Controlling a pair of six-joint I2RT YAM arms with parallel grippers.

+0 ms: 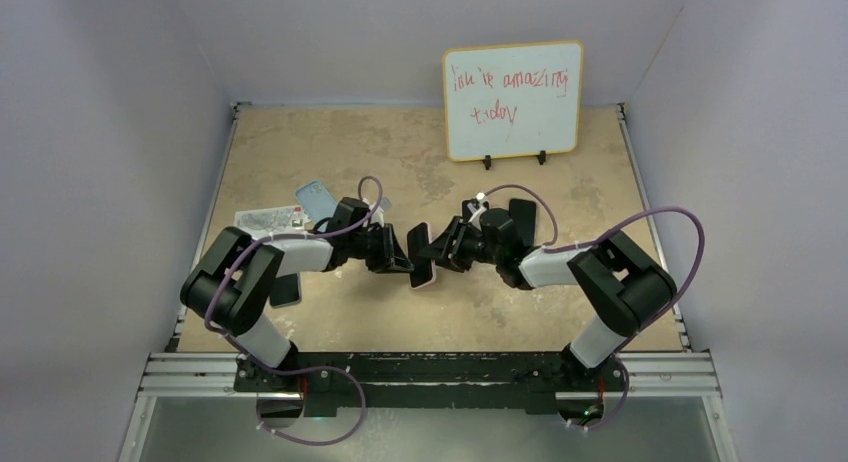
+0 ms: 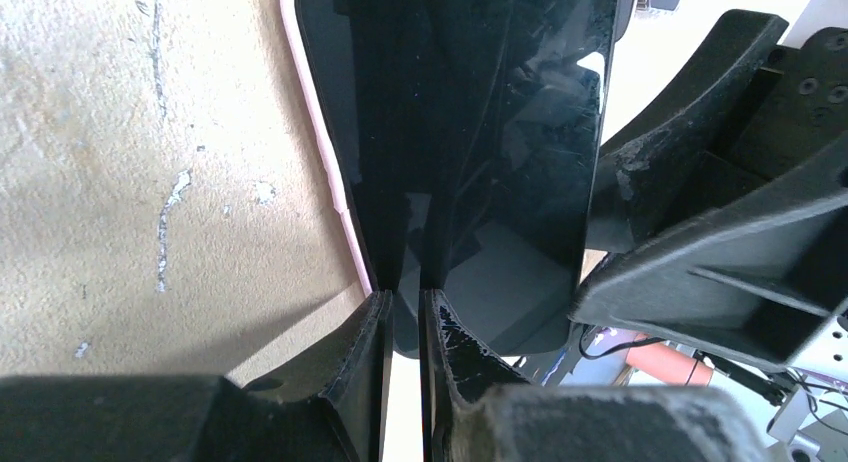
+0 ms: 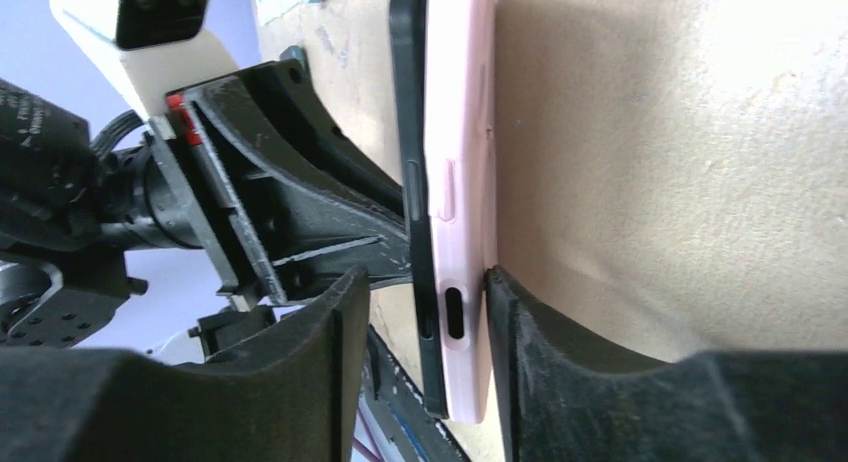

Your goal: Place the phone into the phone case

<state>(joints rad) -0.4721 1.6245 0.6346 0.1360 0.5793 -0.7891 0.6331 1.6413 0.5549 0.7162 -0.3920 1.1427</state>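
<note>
Enclosure: pale walls (image 1: 100,132) stand close against the table (image 1: 560,312) on three sides, with a metal rail (image 1: 430,374) along the near edge. There is open surface right of centre and just ahead of the arm bases. The back-left corner is bare.

The left arm (image 1: 260,272) and right arm (image 1: 600,272) fold inward and meet nose to nose mid-table. At the back, the whiteboard (image 1: 513,100) stands upright; its red scrawl reads "you're amazing today".

The phone (image 2: 470,132) is mid-table between the two grippers, screen toward the left arm, lying against the open face of the pink case (image 3: 462,162). Seen edge-on it is not flush: its lower end stands proud of the case. Cannot tell whether the case rests on the table.

On the left gripper (image 2: 403,307), the fingers are drawn almost together with a thin slit and nothing in it, tips butted on the screen.

On the right gripper (image 3: 425,282), the jaws are spread astride phone and case. One finger (image 3: 515,322) touches the case back; the other (image 3: 330,322) is apart from the glass.

The phone's far end is cut off in both wrist views. A light-blue item (image 1: 315,200) and a clear packet (image 1: 268,219) are partly hidden behind the left arm. A dark flat thing (image 1: 287,290) beneath it is not identifiable.

Table top: tan, mottled, pale scuffs.
</note>
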